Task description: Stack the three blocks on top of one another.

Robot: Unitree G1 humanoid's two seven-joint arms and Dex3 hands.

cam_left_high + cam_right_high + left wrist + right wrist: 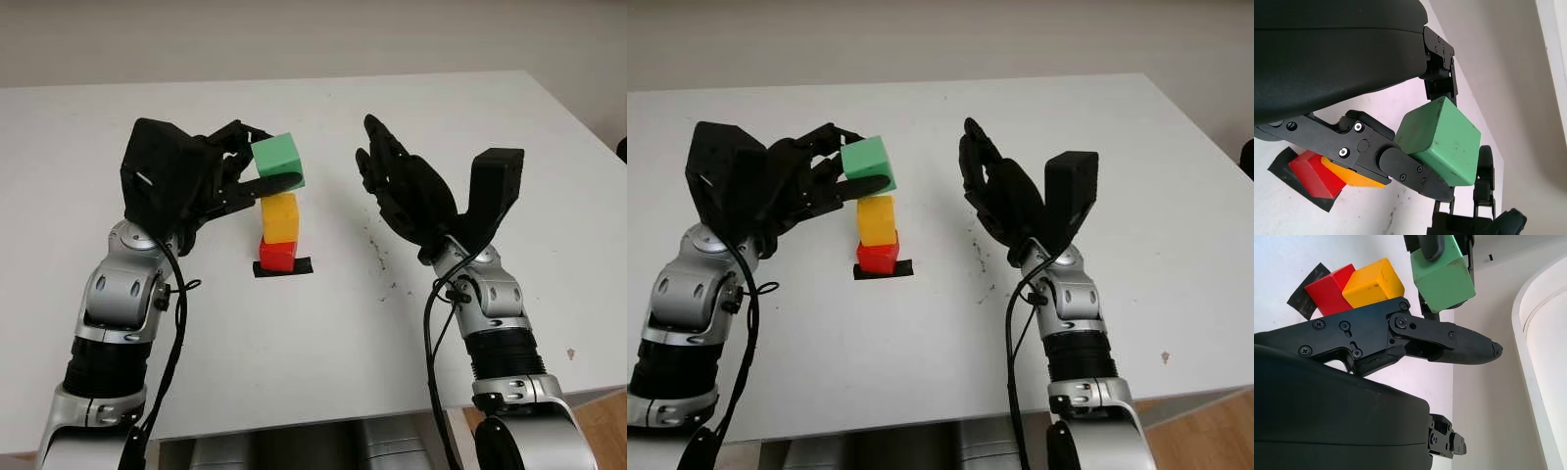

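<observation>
A red block (277, 254) sits on a black tape mark (300, 267) in the middle of the white table, with a yellow block (279, 216) stacked on it. My left hand (235, 171) is shut on a green block (278, 162), holding it tilted just above the yellow block; whether the two touch is unclear. In the left wrist view the green block (1442, 141) is pinched between black fingers (1400, 166), with the red block (1311, 172) and yellow block (1352, 178) below. My right hand (392, 181) hangs open to the right of the stack, apart from it.
The white table (323, 343) stretches around the stack, with its front edge near my arms and its right edge at the far right. Dark specks (377, 257) mark the surface right of the tape. A pale wall rises behind the table.
</observation>
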